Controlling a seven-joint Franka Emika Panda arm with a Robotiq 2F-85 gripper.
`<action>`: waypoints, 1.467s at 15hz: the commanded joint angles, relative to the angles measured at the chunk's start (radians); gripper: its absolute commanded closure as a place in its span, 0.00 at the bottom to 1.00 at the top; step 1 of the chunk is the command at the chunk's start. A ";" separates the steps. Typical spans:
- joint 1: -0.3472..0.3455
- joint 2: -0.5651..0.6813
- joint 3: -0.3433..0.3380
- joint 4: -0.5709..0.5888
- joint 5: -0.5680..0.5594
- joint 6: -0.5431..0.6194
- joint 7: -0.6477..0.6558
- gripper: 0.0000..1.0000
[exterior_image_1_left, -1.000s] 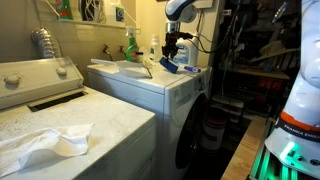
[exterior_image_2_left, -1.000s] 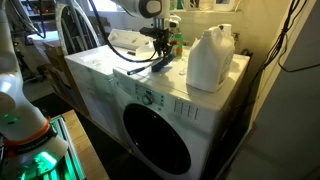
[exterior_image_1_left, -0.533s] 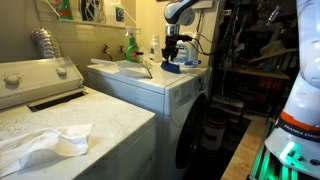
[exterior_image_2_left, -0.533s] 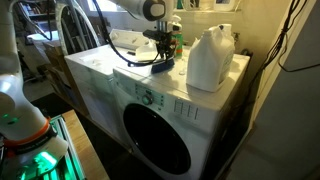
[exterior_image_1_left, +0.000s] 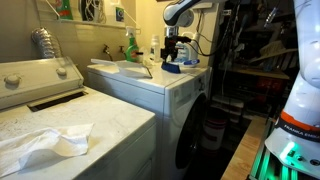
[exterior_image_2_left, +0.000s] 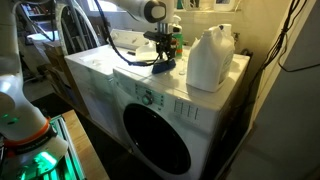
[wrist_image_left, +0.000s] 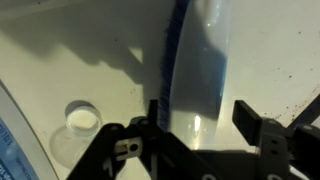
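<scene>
A blue translucent brush (wrist_image_left: 195, 70) lies on the white washer top (wrist_image_left: 60, 60). It also shows under the arm in both exterior views (exterior_image_1_left: 172, 68) (exterior_image_2_left: 163, 67). My gripper (wrist_image_left: 200, 112) hangs just above it with the jaws spread on either side. The right finger (wrist_image_left: 250, 118) stands clear of it and the left finger (wrist_image_left: 155, 112) is close to its dark blue edge. In both exterior views the gripper (exterior_image_1_left: 172, 58) (exterior_image_2_left: 163, 56) points straight down at the back of the machine top.
A white jug (exterior_image_2_left: 210, 58) stands on the top beside the gripper. A small clear cap (wrist_image_left: 80, 118) lies to one side. Bottles (exterior_image_1_left: 130, 45) line the back. A white cloth (exterior_image_1_left: 45, 145) lies on the nearer machine. The round door (exterior_image_2_left: 155, 140) faces front.
The blue thing has come down from a tilted, lifted pose to lie on the washer top. The jaws were shut on it and have now spread apart.
</scene>
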 joint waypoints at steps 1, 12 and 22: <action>0.005 -0.032 0.004 -0.047 -0.015 -0.017 -0.007 0.00; 0.021 -0.165 0.000 -0.240 -0.078 0.025 0.034 0.00; -0.003 -0.167 -0.013 -0.232 -0.060 0.072 0.003 0.39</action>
